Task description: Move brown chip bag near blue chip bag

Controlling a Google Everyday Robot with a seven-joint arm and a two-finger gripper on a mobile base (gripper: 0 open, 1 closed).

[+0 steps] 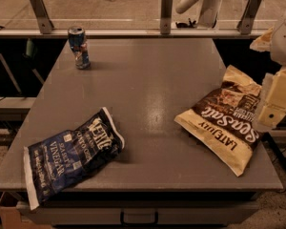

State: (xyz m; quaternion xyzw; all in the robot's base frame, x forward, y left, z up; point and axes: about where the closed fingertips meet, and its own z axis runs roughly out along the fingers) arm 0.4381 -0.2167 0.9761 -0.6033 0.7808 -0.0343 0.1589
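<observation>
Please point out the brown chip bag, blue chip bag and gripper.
brown chip bag (224, 123), camera view, dark middle with white script
blue chip bag (71, 154), camera view, centre of its front
gripper (271, 109), camera view, cream part at right edge, by the brown chip bag

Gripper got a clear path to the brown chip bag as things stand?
Probably yes. The gripper hangs at the table's right edge, right over the brown chip bag's right end, nothing between them. The blue chip bag and soda can lie well left.
</observation>
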